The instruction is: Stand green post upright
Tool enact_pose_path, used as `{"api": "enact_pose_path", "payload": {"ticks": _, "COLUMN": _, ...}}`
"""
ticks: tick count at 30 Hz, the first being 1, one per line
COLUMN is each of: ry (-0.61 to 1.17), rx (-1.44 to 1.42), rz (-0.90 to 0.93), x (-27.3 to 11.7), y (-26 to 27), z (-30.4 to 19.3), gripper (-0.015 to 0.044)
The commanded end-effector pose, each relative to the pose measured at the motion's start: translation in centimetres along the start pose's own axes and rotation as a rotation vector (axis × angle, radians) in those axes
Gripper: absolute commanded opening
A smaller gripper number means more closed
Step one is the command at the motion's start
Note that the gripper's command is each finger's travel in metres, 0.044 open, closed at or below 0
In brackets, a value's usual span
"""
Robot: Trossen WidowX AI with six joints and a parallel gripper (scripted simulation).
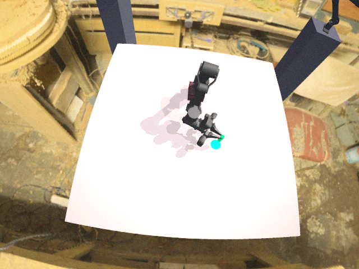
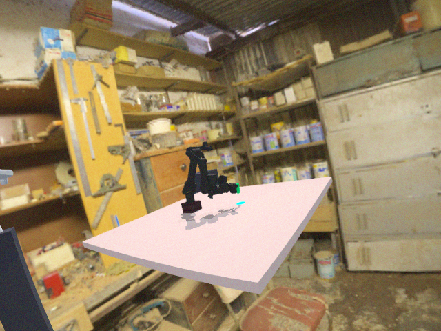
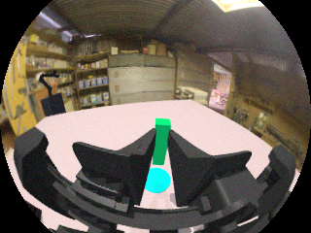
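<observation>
The green post [image 1: 220, 139] [image 2: 238, 188] [image 3: 160, 144] is upright, or close to it, and held in the air above the table. My gripper [image 1: 221, 137] [image 2: 237, 188] [image 3: 162, 132] is shut on its upper part, with the fingers reaching out nearly level. The cyan circle [image 1: 215, 144] [image 2: 240, 203] [image 3: 157, 181] lies flat on the table. In the exterior view there is a gap between the post's lower end and the circle. In the wrist view the circle shows below the post's lower end, between the fingers. The fingers hide part of the post's sides.
The white-pink table [image 1: 179, 196] [image 2: 213, 249] [image 3: 97, 121] bears the arm's dark base [image 1: 190, 91] [image 2: 191, 206]. The arm's shadow falls on the table beside the arm. Dark blue pillars [image 1: 307, 55] [image 1: 115, 23] stand beyond the table's far edge in the top view.
</observation>
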State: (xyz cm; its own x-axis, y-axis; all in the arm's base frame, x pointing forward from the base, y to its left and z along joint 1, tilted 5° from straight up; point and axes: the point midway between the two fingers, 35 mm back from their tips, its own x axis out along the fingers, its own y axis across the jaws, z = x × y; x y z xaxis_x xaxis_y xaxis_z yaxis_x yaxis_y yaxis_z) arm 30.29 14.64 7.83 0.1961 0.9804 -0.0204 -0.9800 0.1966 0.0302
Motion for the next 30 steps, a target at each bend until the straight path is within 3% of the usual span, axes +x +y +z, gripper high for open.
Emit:
{"api": "enact_pose_path", "payload": {"ticks": 1, "ry": 0.005, "rx": 0.006, "rz": -0.003, "x": 0.1, "y": -0.1, "z": -1.2, "gripper": 0.0023}}
{"api": "enact_pose_path", "payload": {"ticks": 20, "ry": 0.030, "rx": 0.034, "rz": 0.003, "x": 0.8, "y": -0.3, "z": -6.6, "gripper": 0.0023}}
{"api": "enact_pose_path", "payload": {"ticks": 30, "ry": 0.030, "rx": 0.034, "rz": 0.003, "x": 0.8, "y": -0.4, "z": -6.6, "gripper": 0.0023}}
